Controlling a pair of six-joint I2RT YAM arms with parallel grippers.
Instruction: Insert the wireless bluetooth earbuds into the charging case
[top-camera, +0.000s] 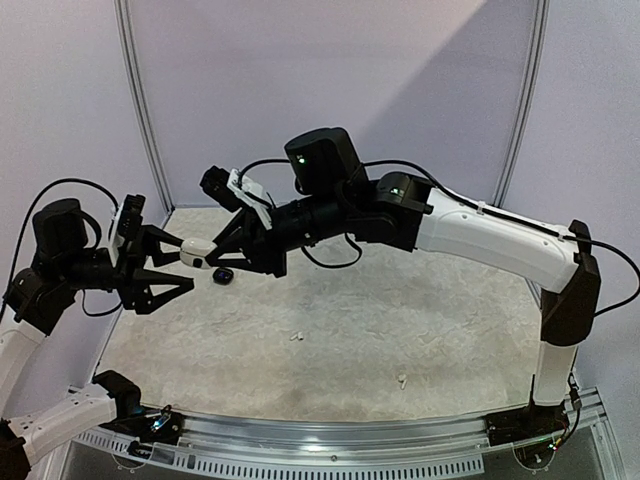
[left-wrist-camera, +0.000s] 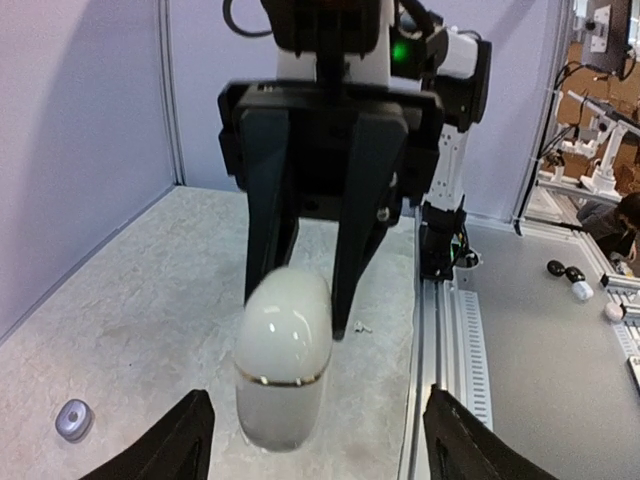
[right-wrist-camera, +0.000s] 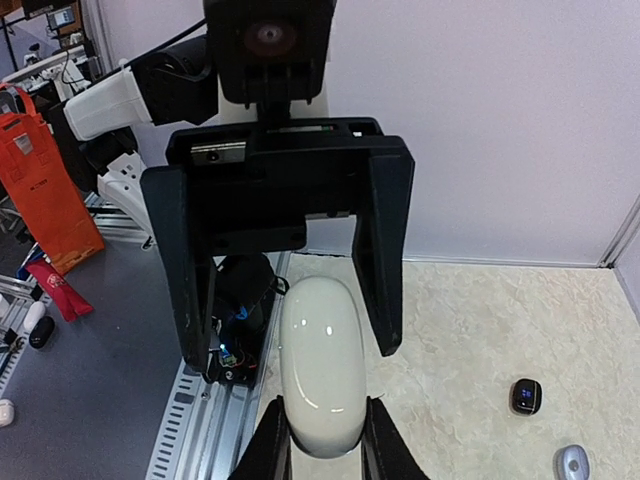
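My right hand (right-wrist-camera: 325, 412) grips the white charging case (right-wrist-camera: 320, 350) above the counter (top-camera: 420, 320); my left hand (left-wrist-camera: 318, 405) stands wide around its other end. Tiny white earbuds (top-camera: 296, 336) lie loose on the counter, and the black case (right-wrist-camera: 526, 396) has a lit mark too small to read

Pale marbled table top (top-camera: 450, 330), with a little scatter on it. One tiny white earbud (top-camera: 296, 336) sits at seven o'clock from centre, and a second white earbud (top-camera: 402, 379) at five, well apart. The black bud (top-camera: 222, 274) is out at ten o'clock. On the right wrist view the silvery-grey bud (right-wrist-camera: 570, 462) lies near it, at its five o'clock.
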